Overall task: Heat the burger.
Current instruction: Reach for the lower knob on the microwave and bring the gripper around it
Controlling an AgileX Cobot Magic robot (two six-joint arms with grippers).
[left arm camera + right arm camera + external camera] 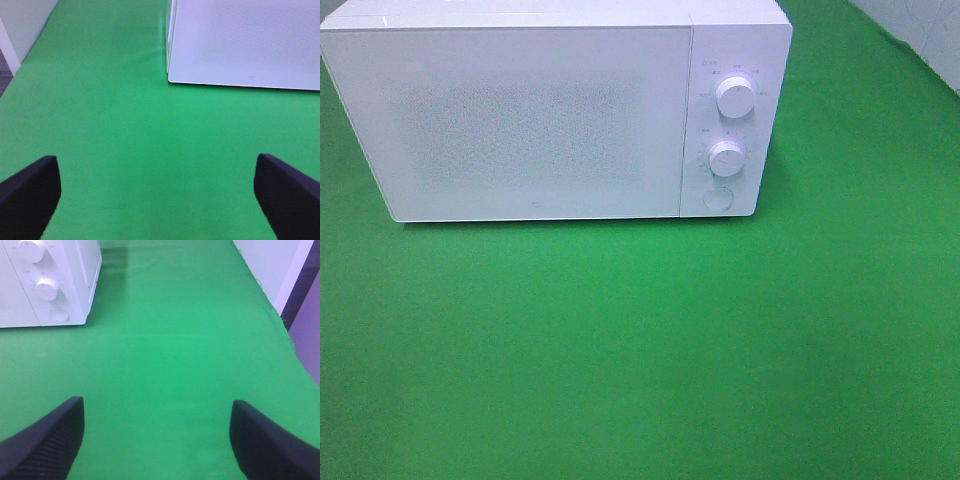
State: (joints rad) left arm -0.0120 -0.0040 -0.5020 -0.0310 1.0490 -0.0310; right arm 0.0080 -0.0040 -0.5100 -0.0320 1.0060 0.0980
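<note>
The burger is out of view in every frame. A white microwave stands at the back of the green table with its door shut. It has two round knobs and a round button on its right panel. The microwave also shows in the left wrist view and the right wrist view. My left gripper is open and empty over bare green cloth, in front of the microwave's left corner. My right gripper is open and empty, off to the right of the microwave. Neither gripper shows in the exterior view.
Green cloth covers the whole table. The table's right edge borders a pale wall. The left edge meets a white panel.
</note>
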